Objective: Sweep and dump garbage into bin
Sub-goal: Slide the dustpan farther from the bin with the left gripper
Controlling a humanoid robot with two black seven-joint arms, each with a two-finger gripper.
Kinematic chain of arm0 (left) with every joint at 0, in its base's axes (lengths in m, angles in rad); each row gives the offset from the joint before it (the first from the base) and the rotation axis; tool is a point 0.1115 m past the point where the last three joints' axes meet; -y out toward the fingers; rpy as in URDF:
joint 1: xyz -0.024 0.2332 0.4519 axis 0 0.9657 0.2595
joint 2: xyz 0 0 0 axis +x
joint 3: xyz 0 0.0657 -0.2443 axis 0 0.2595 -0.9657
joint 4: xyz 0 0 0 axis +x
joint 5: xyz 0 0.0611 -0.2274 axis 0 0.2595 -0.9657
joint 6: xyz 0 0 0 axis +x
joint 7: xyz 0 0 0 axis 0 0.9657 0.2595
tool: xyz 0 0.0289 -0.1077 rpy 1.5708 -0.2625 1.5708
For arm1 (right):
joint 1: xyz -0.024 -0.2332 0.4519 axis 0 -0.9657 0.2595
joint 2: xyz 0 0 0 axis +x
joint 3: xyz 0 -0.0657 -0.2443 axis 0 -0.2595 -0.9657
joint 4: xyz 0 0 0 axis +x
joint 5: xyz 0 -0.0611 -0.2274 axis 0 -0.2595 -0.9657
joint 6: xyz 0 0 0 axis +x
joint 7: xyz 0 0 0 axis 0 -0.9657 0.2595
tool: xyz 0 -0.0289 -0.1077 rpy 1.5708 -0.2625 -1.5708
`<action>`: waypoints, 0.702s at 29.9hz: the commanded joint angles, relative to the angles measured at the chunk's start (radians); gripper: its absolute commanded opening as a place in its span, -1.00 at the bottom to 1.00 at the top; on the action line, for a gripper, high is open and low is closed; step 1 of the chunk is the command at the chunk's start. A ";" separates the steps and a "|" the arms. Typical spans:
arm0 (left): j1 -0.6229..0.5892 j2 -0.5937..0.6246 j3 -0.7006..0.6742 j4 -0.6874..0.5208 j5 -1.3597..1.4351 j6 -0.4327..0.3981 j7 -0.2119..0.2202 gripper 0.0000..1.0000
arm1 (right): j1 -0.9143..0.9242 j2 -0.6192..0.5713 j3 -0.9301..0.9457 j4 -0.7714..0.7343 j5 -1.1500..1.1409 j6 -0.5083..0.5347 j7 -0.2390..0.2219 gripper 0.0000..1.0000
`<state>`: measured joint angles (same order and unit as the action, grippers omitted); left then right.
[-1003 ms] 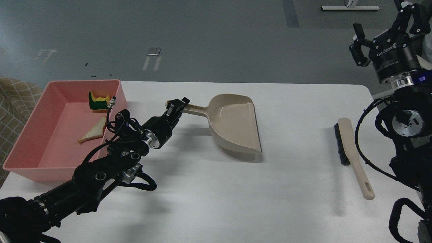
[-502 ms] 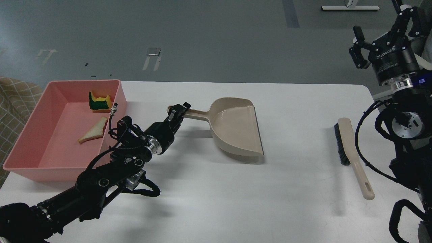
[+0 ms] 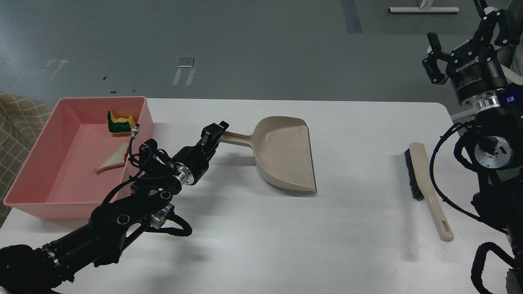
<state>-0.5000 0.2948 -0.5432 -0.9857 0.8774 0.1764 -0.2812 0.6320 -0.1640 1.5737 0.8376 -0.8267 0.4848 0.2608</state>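
Note:
The pink bin (image 3: 41, 179) stands at the table's left end. In it lie the bread slice (image 3: 112, 159) and the yellow and green sponge piece (image 3: 119, 123). My left gripper (image 3: 214, 131) is just right of the bin. It is shut on the end of the handle of the beige dustpan (image 3: 286, 153), which lies on the table with its mouth facing right. The pan is empty. My right gripper (image 3: 457, 28) is raised high at the far right, open and empty, well above the beige hand brush (image 3: 427, 192).
The brush lies on the white table (image 3: 261, 237) near its right edge, bristles facing left. My right arm's joints and cables (image 3: 490, 151) stand beside the table's right end. A checked cloth (image 3: 16, 118) shows left of the bin.
The dustpan and my left gripper shifted only slightly, and the pan now sits flatter on the table. My right gripper sank a little. The garbage has not moved.

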 commanded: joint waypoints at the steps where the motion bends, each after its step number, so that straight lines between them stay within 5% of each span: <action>1: 0.000 0.009 0.002 -0.007 0.000 -0.003 0.000 0.17 | 0.000 0.000 0.000 -0.002 0.000 0.000 0.000 1.00; 7: 0.000 0.043 0.005 -0.007 0.002 -0.005 0.005 0.60 | -0.003 0.000 0.000 -0.002 0.000 0.000 0.000 1.00; 21: -0.026 0.147 0.002 -0.014 0.003 -0.034 0.000 0.66 | -0.038 0.000 0.003 -0.002 0.001 0.004 0.011 1.00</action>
<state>-0.5203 0.4359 -0.5414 -0.9962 0.8796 0.1574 -0.2794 0.5960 -0.1641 1.5760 0.8344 -0.8252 0.4886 0.2713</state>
